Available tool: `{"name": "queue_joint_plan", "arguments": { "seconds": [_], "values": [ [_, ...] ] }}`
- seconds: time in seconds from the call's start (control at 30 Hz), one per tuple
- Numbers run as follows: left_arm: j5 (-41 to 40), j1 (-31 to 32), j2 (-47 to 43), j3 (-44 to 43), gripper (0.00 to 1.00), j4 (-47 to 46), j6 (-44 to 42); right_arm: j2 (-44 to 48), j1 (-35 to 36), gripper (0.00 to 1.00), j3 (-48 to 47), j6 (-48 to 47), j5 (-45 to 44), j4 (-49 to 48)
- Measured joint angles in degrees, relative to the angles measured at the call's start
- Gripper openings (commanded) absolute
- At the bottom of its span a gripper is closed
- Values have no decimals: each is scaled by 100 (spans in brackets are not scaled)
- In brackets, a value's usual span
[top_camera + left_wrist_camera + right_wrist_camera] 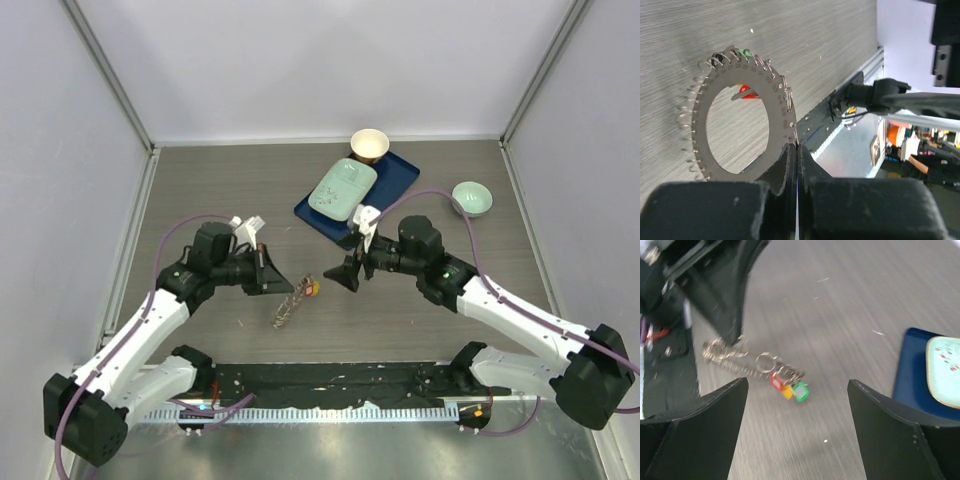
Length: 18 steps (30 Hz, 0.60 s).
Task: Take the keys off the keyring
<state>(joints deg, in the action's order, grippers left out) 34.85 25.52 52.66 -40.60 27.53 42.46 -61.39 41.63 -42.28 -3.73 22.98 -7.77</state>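
My left gripper [272, 272] is shut on the rim of the keyring [287, 309], a large grey ring fringed with small silvery loops, and holds it on edge over the table. In the left wrist view my left gripper [796, 148] pinches the keyring [780, 118], with a green key head [745, 51] and a red one [744, 93] behind it. In the right wrist view the keyring [729, 358] shows edge-on, with red [775, 380], orange [787, 391] and green [801, 391] keys at its end. My right gripper [345, 273] is open and empty beside the keys [312, 290], its jaws wide apart.
A blue tray [398, 178] at the back holds a pale green dish [342, 190]. A tan cup [369, 145] stands behind it and a pale green bowl [471, 197] to its right. The tray's corner [917, 365] shows in the right wrist view.
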Motion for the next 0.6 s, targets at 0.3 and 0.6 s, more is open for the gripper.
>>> {"name": "queue_joint_plan", "arguments": {
  "seconds": [0.3,0.6],
  "values": [
    [905,0,208,-160,0,-120,-420,-372,2,81,-354,-1464,1746,931],
    [1558,0,286,-184,0,-256,-509,-1034,2,75,-715,-1779,2459,1226]
  ]
}}
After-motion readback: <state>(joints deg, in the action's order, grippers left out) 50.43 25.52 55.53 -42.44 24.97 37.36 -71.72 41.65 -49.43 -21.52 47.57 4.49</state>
